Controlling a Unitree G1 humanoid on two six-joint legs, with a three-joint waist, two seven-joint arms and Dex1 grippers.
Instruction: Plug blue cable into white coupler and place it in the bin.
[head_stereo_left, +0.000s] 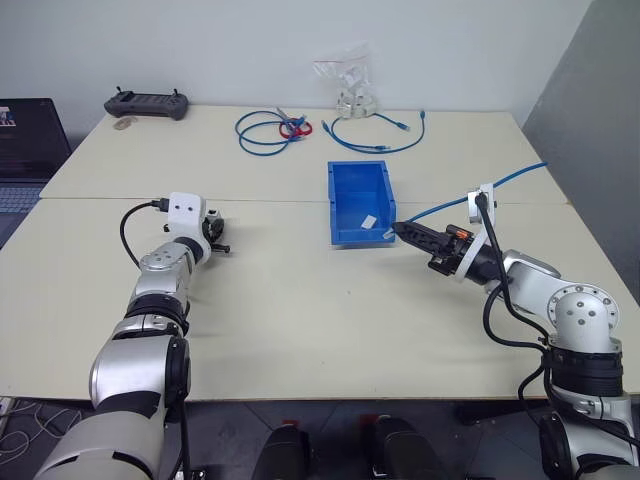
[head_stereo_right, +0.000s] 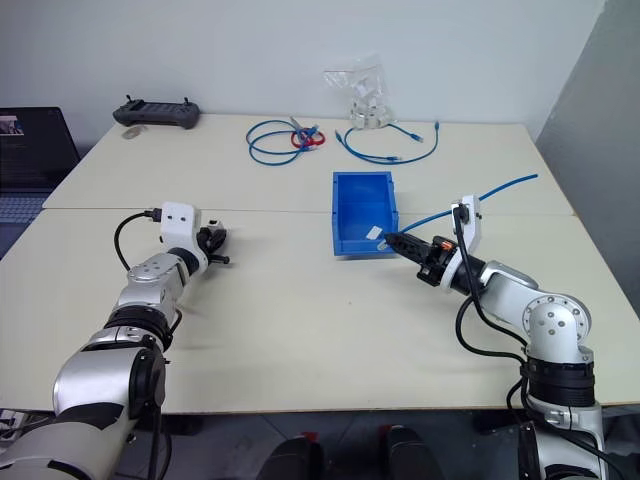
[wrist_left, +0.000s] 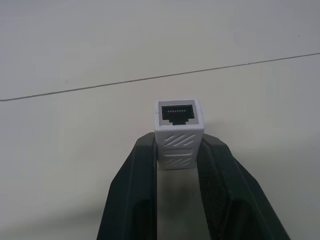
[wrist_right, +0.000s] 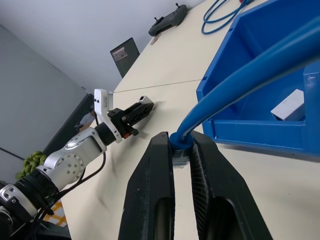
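Observation:
My left gripper (wrist_left: 179, 145) is shut on the white coupler (wrist_left: 179, 122), one black finger against each side, with the dark socket facing the wrist camera. It sits low over the table at the left (head_stereo_left: 222, 247). My right gripper (wrist_right: 181, 150) is shut on the plug end of the blue cable (wrist_right: 240, 80), just off the near right corner of the bin (head_stereo_left: 334, 200). The cable (head_stereo_left: 510, 178) trails back and to the right over the table. The two grippers are well apart, with the bin's near end between them.
A flat white slip (head_stereo_left: 369, 221) lies inside the bin. At the table's far side are a coiled blue cable with red-handled scissors, a longer looped blue cable (head_stereo_left: 385, 140), a clear bag of white parts (head_stereo_left: 352, 85) and a black controller (head_stereo_left: 146, 103). A laptop (head_stereo_left: 25, 140) stands far left.

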